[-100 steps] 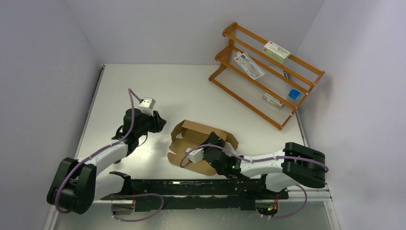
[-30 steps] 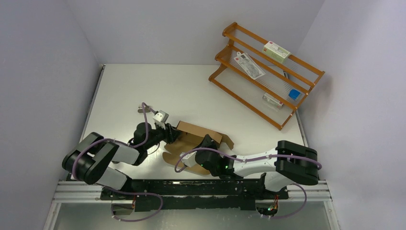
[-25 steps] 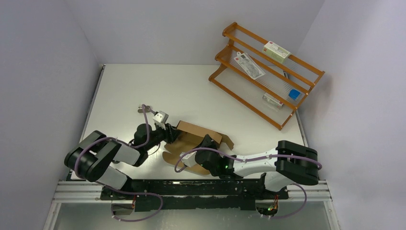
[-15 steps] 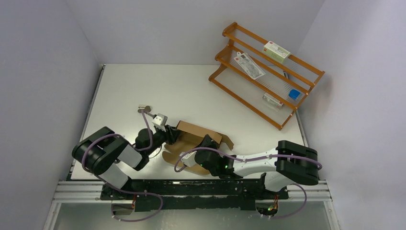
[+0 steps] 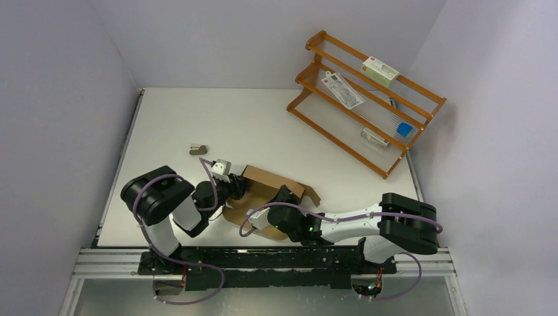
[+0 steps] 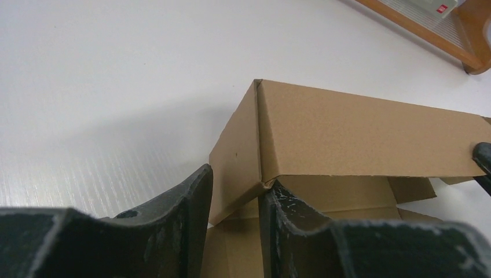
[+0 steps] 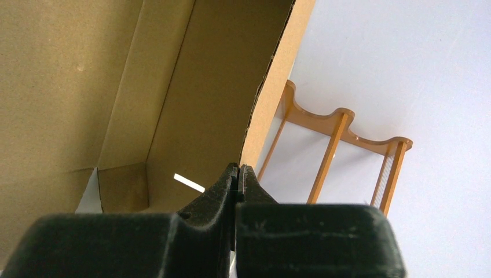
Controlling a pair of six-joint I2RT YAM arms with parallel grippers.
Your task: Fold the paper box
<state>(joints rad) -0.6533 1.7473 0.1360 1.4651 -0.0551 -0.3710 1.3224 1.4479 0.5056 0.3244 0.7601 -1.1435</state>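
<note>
The paper box (image 5: pixel 268 179) is a brown cardboard mailer, partly raised, lying near the table's front middle. In the left wrist view its long wall (image 6: pixel 359 127) stands up and its short end flap bends towards me. My left gripper (image 5: pixel 238 186) is at the box's left end. Its jaws (image 6: pixel 234 174) are apart and straddle that end flap, with the right finger (image 6: pixel 284 214) touching the corner. My right gripper (image 5: pixel 284 196) reaches in from the right. In its wrist view the gripper (image 7: pixel 238 168) is shut on the edge of a box wall (image 7: pixel 191 87).
An orange wooden rack (image 5: pixel 368 99) stands at the back right with white packages (image 5: pixel 380 70) and a blue item (image 5: pixel 405 130) on its shelves; it also shows in the right wrist view (image 7: pixel 330 150). A small grey object (image 5: pixel 197 149) lies on the table left of the box.
My left arm has swung in from the left table to the box's left end and folded in closer. The small grey object now shows. My right gripper kept its hold.
</note>
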